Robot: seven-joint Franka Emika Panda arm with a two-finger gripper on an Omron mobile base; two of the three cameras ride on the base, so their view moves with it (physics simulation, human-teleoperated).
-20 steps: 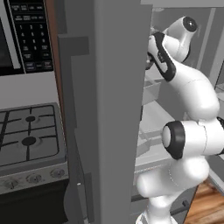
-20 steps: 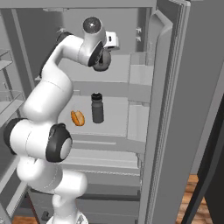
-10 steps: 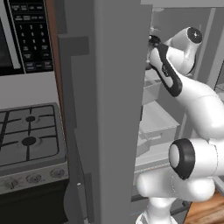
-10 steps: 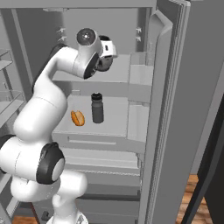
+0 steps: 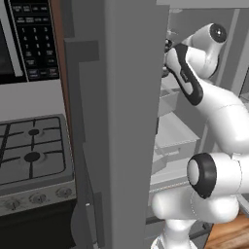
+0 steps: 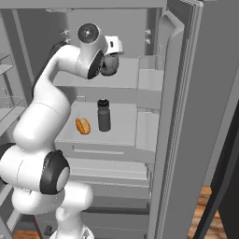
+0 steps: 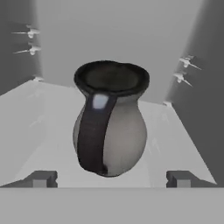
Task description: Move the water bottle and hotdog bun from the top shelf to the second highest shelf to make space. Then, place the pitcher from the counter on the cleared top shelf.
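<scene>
Gripper (image 7: 112,179): we see its jaws spread wide, holding nothing.
Pitcher (image 7: 111,118): upright on the top shelf (image 7: 39,127), dead ahead and just beyond our fingertips (image 7: 41,178), handle toward us.
Bottle (image 6: 103,115), bun (image 6: 82,126): side by side on the second highest shelf (image 6: 123,123).
Coming move: we judge a straight pull-back, clear of the pitcher.

Pitcher (image 7: 111,118) upright on top shelf (image 7: 39,127); bottle (image 6: 103,115), bun (image 6: 82,125) one shelf below.
</scene>
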